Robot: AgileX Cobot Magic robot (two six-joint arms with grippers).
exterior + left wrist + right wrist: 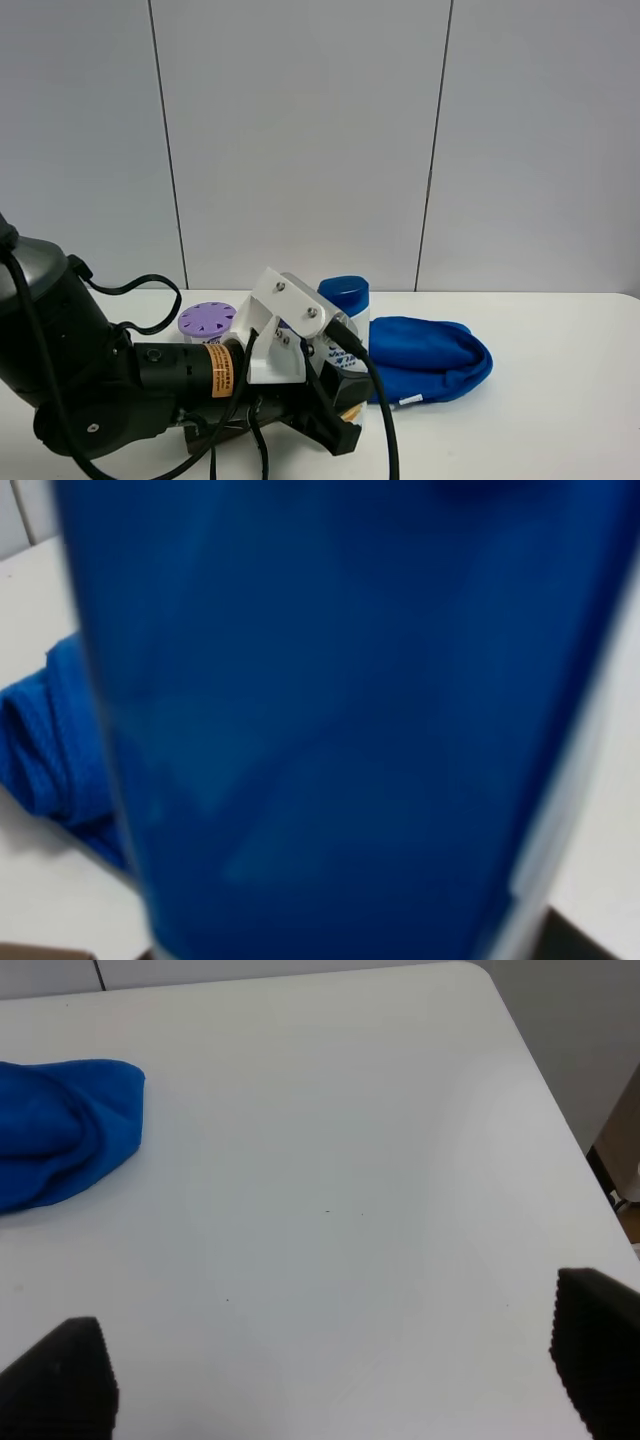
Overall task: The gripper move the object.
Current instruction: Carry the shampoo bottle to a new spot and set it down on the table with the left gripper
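On my high feed I see a white tabletop [540,420] backed by a grey panelled wall [300,130]. A blue cloth [430,358] lies bunched on the tabletop, at about 5 o'clock from the centre of that view. A small tub [207,320] with a purple lid stands well apart from it, off at the cloth's 9 o'clock. The lid carries a ring of wedge-shaped marks. My right wrist feed shows the cloth's rounded end, with the tabletop running out to a rounded corner.
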